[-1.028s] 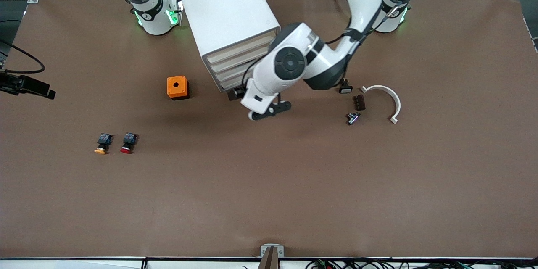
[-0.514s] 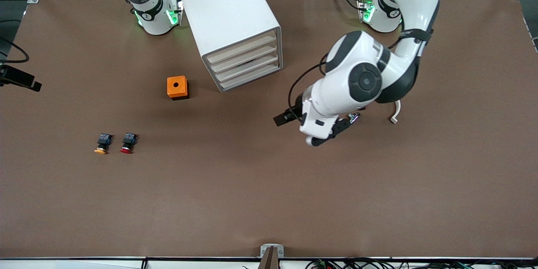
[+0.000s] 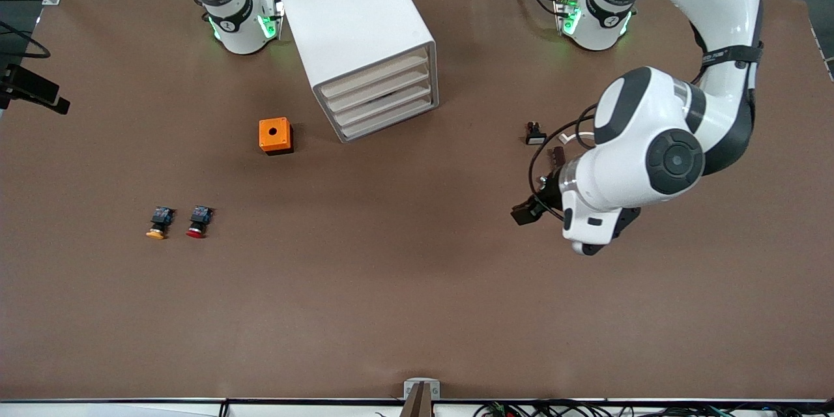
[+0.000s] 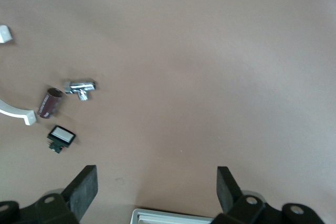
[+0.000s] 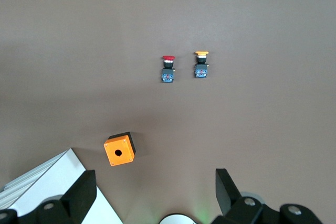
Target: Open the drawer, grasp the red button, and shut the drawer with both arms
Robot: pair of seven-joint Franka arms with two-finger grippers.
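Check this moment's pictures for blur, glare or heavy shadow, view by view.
Front view: even light, sharp, a soft shadow beside the white boxy cabinet. Left wrist view: soft, and the small chrome fitting glints. Right wrist view: crisp, the red-capped push button clearly legible, with a faint green glow at the frame's edge.

text: none legible | labels: none | signs: none

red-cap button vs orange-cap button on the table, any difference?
Cap colour: the red-cap button has a red cap, the orange-cap button an orange-yellow one. Position: the red-cap one lies closer to the orange box. Shared: same shape and size, black-and-blue bodies, lying side by side, caps toward the front camera.
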